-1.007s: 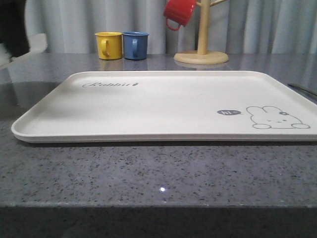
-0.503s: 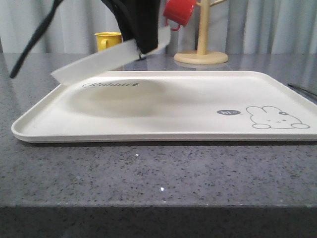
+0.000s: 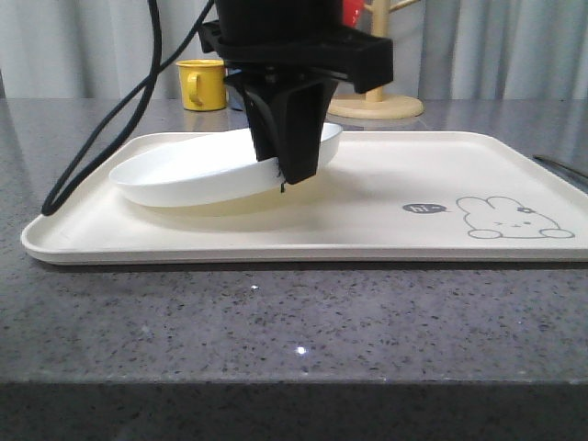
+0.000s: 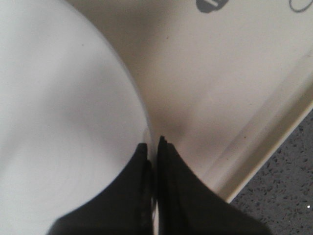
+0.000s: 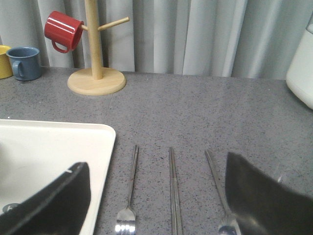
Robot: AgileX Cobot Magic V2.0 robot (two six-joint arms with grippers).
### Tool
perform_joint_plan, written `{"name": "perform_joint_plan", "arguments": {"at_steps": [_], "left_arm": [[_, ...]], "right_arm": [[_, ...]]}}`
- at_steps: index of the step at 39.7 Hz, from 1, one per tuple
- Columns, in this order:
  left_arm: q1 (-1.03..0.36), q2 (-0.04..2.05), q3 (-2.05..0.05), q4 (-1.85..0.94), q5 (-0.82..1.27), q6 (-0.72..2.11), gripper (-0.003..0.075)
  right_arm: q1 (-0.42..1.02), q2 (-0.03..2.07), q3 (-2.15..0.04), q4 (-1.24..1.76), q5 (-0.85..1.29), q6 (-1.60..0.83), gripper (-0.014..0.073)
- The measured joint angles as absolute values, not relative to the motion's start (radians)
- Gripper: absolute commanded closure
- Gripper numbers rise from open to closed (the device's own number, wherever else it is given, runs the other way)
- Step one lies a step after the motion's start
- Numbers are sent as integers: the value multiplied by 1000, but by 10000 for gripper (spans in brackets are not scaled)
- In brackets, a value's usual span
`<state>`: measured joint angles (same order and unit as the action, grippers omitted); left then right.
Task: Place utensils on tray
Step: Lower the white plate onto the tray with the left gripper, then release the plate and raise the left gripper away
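In the front view my left gripper [image 3: 289, 173] is shut on the right rim of the white round plate [image 3: 188, 175]. The plate is tilted, its left side low over the left half of the cream tray [image 3: 386, 197]. The left wrist view shows the closed fingertips [image 4: 164, 147] pinching the plate [image 4: 58, 122] rim above the tray [image 4: 220, 73]. In the right wrist view my right gripper [image 5: 159, 198] is open above the grey table. Fork [image 5: 130, 188], chopsticks [image 5: 173, 191] and spoon [image 5: 216, 183] lie side by side there, right of the tray corner [image 5: 54, 147].
A yellow mug [image 3: 202, 83] stands behind the tray. The wooden mug tree [image 5: 95, 78] carries a red mug [image 5: 62, 30], with a blue mug [image 5: 23, 62] beside it. A white container [image 5: 302, 73] stands at the table's far right. The left arm's cable [image 3: 110, 138] hangs over the tray's left edge.
The left arm came into view from the upper left carrying the plate and lowered it over the tray's left half. The blue mug is now hidden behind the arm.
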<state>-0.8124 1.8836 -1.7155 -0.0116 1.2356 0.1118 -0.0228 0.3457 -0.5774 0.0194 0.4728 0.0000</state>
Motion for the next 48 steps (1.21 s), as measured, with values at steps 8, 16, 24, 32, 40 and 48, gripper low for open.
{"name": "perform_joint_plan", "arguments": {"at_steps": [8,16,24,32,40,48], "left_arm": [[-812,1910,-1700,-32,1230,112,717],[-812,1914,-1696,-66,1230,112,470],[-812,1914,-1706,-77,1232,110,233],[-812,1900,-1766,-77,1233,108,239],[-804,1811,-1780,43,1238,108,350],[-693,1712,-1775,87,1241,108,632]], "right_arm": [[-23,346,-577,19,473,0,3],[-23,346,-577,19,473,0,3],[-23,346,-577,19,475,0,3],[-23,346,-577,19,475,0,3],[-23,346,-577,19,475,0,3],[-23,346,-577,19,475,0,3]]}}
